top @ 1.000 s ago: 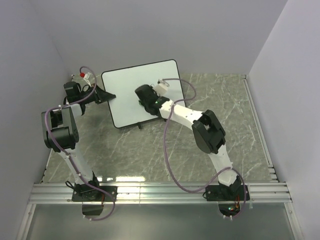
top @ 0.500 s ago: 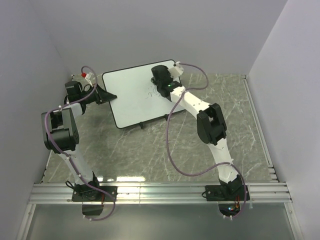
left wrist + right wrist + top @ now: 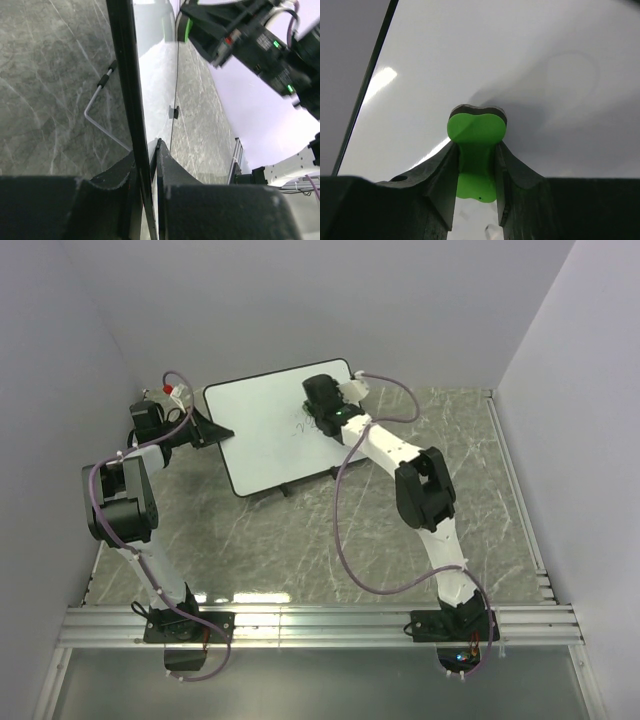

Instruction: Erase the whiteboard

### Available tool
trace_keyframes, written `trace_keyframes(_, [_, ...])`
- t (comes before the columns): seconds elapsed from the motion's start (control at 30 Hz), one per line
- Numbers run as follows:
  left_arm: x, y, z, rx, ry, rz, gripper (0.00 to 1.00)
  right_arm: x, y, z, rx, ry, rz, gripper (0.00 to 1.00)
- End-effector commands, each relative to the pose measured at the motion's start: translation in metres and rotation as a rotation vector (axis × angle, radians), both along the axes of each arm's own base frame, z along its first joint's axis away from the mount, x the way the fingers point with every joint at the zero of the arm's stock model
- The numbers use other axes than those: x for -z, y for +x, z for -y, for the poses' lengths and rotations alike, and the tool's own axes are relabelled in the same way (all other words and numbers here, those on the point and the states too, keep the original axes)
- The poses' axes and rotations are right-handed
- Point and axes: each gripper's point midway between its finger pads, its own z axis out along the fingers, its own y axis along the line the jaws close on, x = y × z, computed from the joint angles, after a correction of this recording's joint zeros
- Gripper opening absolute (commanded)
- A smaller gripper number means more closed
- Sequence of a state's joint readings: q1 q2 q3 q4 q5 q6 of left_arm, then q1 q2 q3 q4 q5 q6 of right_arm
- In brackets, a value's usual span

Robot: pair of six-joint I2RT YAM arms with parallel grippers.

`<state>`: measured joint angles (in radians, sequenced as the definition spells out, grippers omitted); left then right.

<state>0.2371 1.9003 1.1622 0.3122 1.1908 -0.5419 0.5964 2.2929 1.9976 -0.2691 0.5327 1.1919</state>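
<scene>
The whiteboard (image 3: 262, 435) stands propped at a tilt toward the 11 o'clock corner of the table (image 3: 440, 440), its face turned up toward the overhead camera. The left claw (image 3: 207, 429) is closed on the board's 9 o'clock edge. In the left wrist view its fingers (image 3: 165, 165) pinch the black frame (image 3: 124, 75) from both sides, so the board is braced for wiping. The right claw (image 3: 318, 416) is closed around a green eraser (image 3: 476, 131). In its own camera the eraser's head lies against the white surface (image 3: 530, 45), with the claw over the board's upper right area, at about 1 o'clock from the board's centre. Most of the face looks clean from above. The lower and left parts show no writing, and the patch ahead of the eraser in the right wrist view is bare white. A small cluster of dark scribbles (image 3: 301, 424) sits at about 8 o'clock of the eraser, just beside it. It may run on under the claw, but that part is hidden. The task looks well along but unfinished. What is left is wiping that last cluster and checking the covered patch.
</scene>
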Motion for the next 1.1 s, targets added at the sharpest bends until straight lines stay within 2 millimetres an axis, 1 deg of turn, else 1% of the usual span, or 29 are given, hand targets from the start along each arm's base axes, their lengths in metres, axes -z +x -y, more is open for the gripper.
trace_keyframes(0.0, [-0.025, 0.012, -0.009, -0.021, 0.091, 0.165, 0.0, 0.062, -0.059, -0.071, -0.15, 0.005, -0.175, 0.0])
trace_keyframes(0.07, [-0.025, 0.012, -0.009, -0.02, 0.092, 0.165, 0.0, 0.068, -0.076, -0.09, -0.179, 0.025, -0.197, 0.0])
trace_keyframes(0.17, [-0.024, 0.012, -0.009, -0.019, 0.093, 0.162, 0.0, 0.074, -0.093, -0.105, -0.187, 0.049, -0.226, 0.0])
trace_keyframes(0.2, [-0.024, 0.012, -0.009, -0.02, 0.095, 0.162, 0.0, 0.073, -0.096, -0.106, -0.189, 0.051, -0.228, 0.0])
trace_keyframes(0.23, [-0.024, 0.013, -0.009, -0.021, 0.098, 0.164, 0.0, 0.078, -0.101, -0.105, -0.187, 0.044, -0.237, 0.0])
trace_keyframes(0.27, [-0.024, 0.012, -0.01, -0.021, 0.098, 0.164, 0.0, 0.079, -0.102, -0.102, -0.181, 0.046, -0.24, 0.0])
trace_keyframes(0.3, [-0.024, 0.012, -0.01, -0.022, 0.098, 0.163, 0.0, 0.075, -0.102, -0.1, -0.177, 0.05, -0.231, 0.0])
trace_keyframes(0.33, [-0.024, 0.012, -0.009, -0.02, 0.101, 0.164, 0.0, 0.08, -0.102, -0.091, -0.162, 0.033, -0.235, 0.0])
trace_keyframes(0.37, [-0.024, 0.012, -0.009, -0.019, 0.101, 0.161, 0.0, 0.079, -0.099, -0.084, -0.151, 0.023, -0.23, 0.0])
trace_keyframes(0.4, [-0.024, 0.012, -0.01, -0.02, 0.104, 0.164, 0.0, 0.072, -0.091, -0.07, -0.118, 0.021, -0.214, 0.0])
trace_keyframes(0.43, [-0.024, 0.012, -0.01, -0.02, 0.103, 0.161, 0.0, 0.076, -0.088, -0.058, -0.1, 0.01, -0.222, 0.0])
trace_keyframes(0.47, [-0.024, 0.012, -0.009, -0.017, 0.103, 0.163, 0.0, 0.076, -0.084, -0.048, -0.082, 0.005, -0.22, 0.0])
trace_keyframes(0.5, [-0.024, 0.012, -0.01, -0.019, 0.102, 0.163, 0.0, 0.073, -0.075, -0.024, -0.038, -0.002, -0.214, 0.0])
trace_keyframes(0.53, [-0.024, 0.012, -0.01, -0.019, 0.102, 0.163, 0.0, 0.07, -0.07, -0.015, -0.022, 0.002, -0.201, 0.0])
trace_keyframes(0.6, [-0.024, 0.012, -0.01, -0.017, 0.101, 0.162, 0.0, 0.063, -0.06, 0.008, 0.018, -0.001, -0.184, 0.0])
trace_keyframes(0.63, [-0.024, 0.012, -0.009, -0.016, 0.101, 0.163, 0.0, 0.066, -0.051, 0.03, 0.06, -0.01, -0.185, 0.0])
trace_keyframes(0.7, [-0.024, 0.012, -0.009, -0.014, 0.101, 0.164, 0.0, 0.065, -0.043, 0.049, 0.091, -0.032, -0.181, 0.0])
trace_keyframes(0.73, [-0.024, 0.012, -0.009, -0.014, 0.1, 0.162, 0.0, 0.069, -0.038, 0.066, 0.127, -0.046, -0.192, 0.0])
trace_keyframes(0.8, [-0.025, 0.013, -0.01, -0.016, 0.101, 0.165, 0.0, 0.074, -0.034, 0.075, 0.14, -0.05, -0.202, 0.0])
trace_keyframes(0.87, [-0.024, 0.012, -0.008, -0.013, 0.1, 0.164, 0.0, 0.076, -0.03, 0.075, 0.134, -0.032, -0.203, 0.0])
trace_keyframes(0.9, [-0.024, 0.013, -0.008, -0.015, 0.1, 0.164, 0.0, 0.074, -0.026, 0.072, 0.136, -0.028, -0.197, 0.0])
trace_keyframes(0.93, [-0.024, 0.012, -0.008, -0.014, 0.1, 0.162, 0.0, 0.076, -0.027, 0.067, 0.127, -0.028, -0.206, 0.0])
trace_keyframes(0.97, [-0.024, 0.013, -0.007, -0.012, 0.103, 0.163, 0.0, 0.075, -0.029, 0.056, 0.107, -0.008, -0.211, 0.0])
trace_keyframes(1.0, [-0.023, 0.013, -0.008, -0.014, 0.106, 0.162, 0.0, 0.071, -0.028, 0.047, 0.097, 0.002, -0.201, 0.0])
trace_keyframes(1.07, [-0.023, 0.013, -0.007, -0.01, 0.106, 0.161, 0.0, 0.067, -0.031, 0.029, 0.074, 0.013, -0.191, 0.0])
